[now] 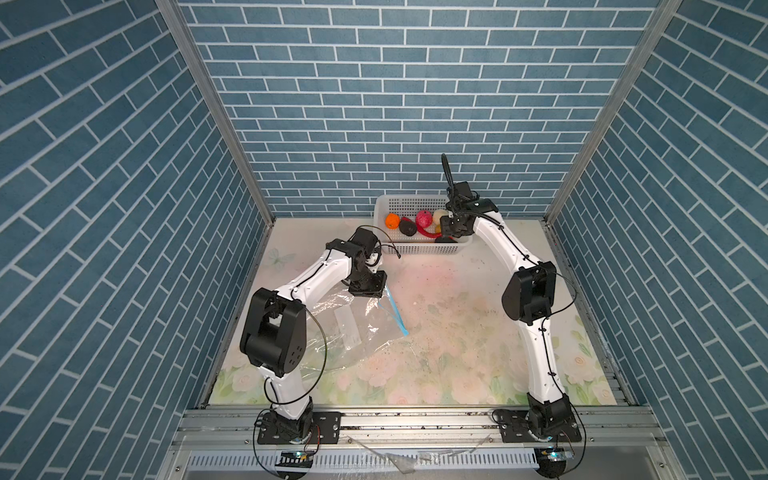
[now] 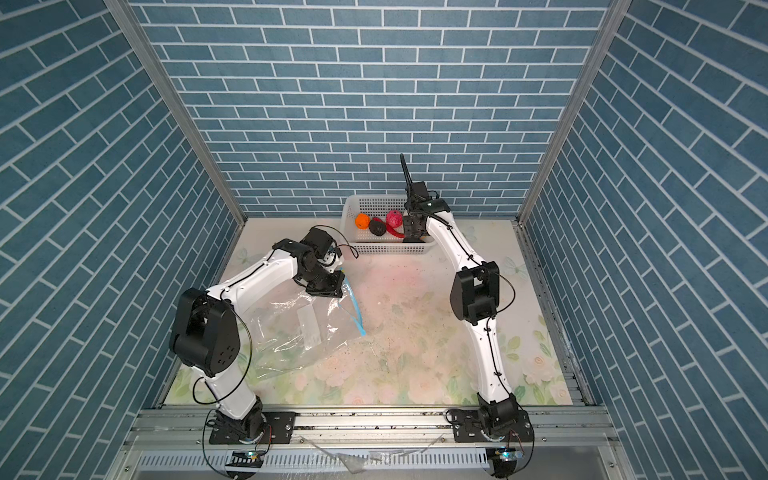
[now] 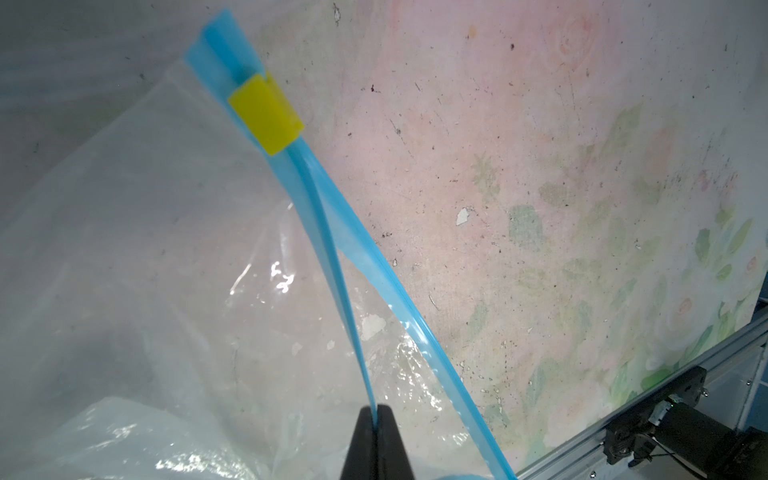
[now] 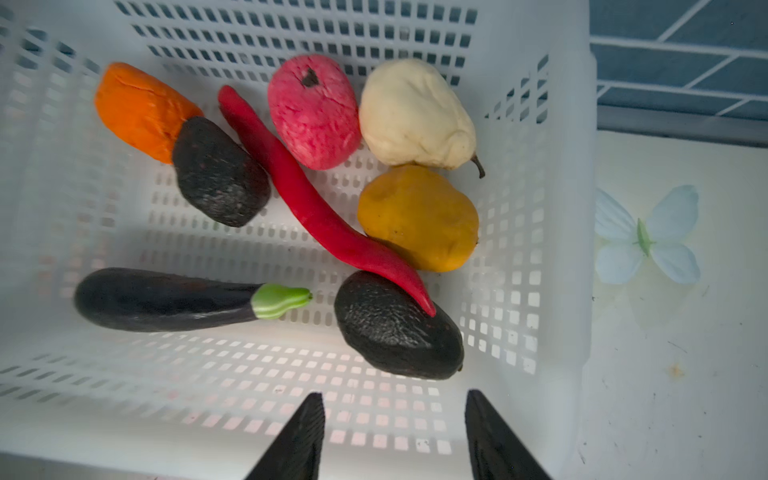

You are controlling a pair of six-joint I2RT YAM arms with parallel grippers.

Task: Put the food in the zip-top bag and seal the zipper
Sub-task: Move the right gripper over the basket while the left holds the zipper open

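Observation:
The food lies in a white perforated basket (image 4: 540,208): an orange ball (image 4: 141,110), pink ball (image 4: 313,112), cream lump (image 4: 411,112), yellow-orange fruit (image 4: 417,216), red chilli (image 4: 307,199), aubergine (image 4: 166,299) and two black lumps (image 4: 218,172) (image 4: 395,328). My right gripper (image 4: 395,399) hangs open just above the nearer black lump, touching nothing. The clear zip-top bag (image 1: 365,328) lies on the mat at the left. My left gripper (image 3: 377,415) is shut on one lip of its blue zipper (image 3: 332,232). The lips part near the jaws. The yellow tab (image 3: 266,112) sits at the far end.
In both top views the basket (image 1: 415,249) stands against the back wall, right of centre. The floral mat (image 1: 457,332) lies between bag and right arm. An aluminium rail (image 1: 415,419) runs along the front edge, with a scrap of clear plastic (image 1: 399,459) below it.

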